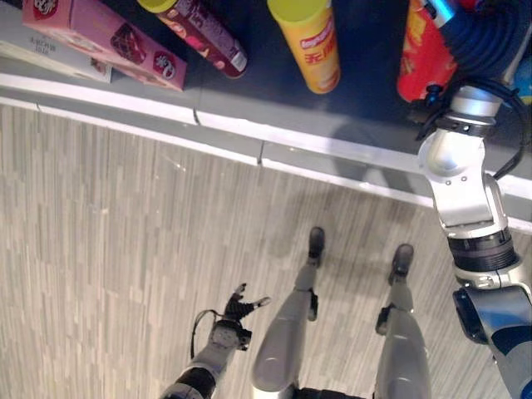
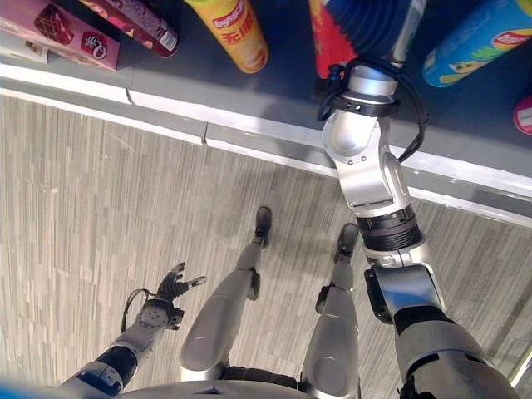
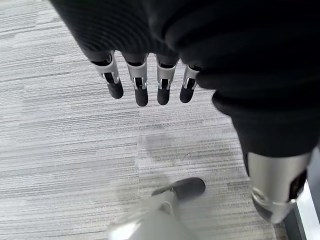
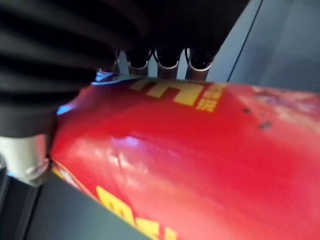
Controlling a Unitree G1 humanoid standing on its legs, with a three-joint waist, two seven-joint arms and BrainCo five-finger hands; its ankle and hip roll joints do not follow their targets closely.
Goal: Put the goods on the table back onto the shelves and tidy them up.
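A red snack pack (image 1: 420,62) is held above the dark table (image 1: 249,125) at the far right. My right hand (image 2: 374,21) reaches over it from above and holds it up; in the right wrist view the red pack (image 4: 200,165) sits close under the hand, and its hold is hidden. On the table lie a yellow can (image 1: 312,46), a dark red can (image 1: 208,33) and a pink box (image 1: 108,37). A blue can (image 2: 478,41) lies to the right of the hand. My left hand (image 1: 237,312) hangs low over the floor by my side, open and holding nothing.
The table's pale front edge (image 1: 274,158) runs across the view, with grey wood-pattern floor (image 1: 100,249) below it. A grey flat box (image 1: 41,51) lies under the pink box at the far left. A pink round item (image 2: 524,115) peeks in at the right border.
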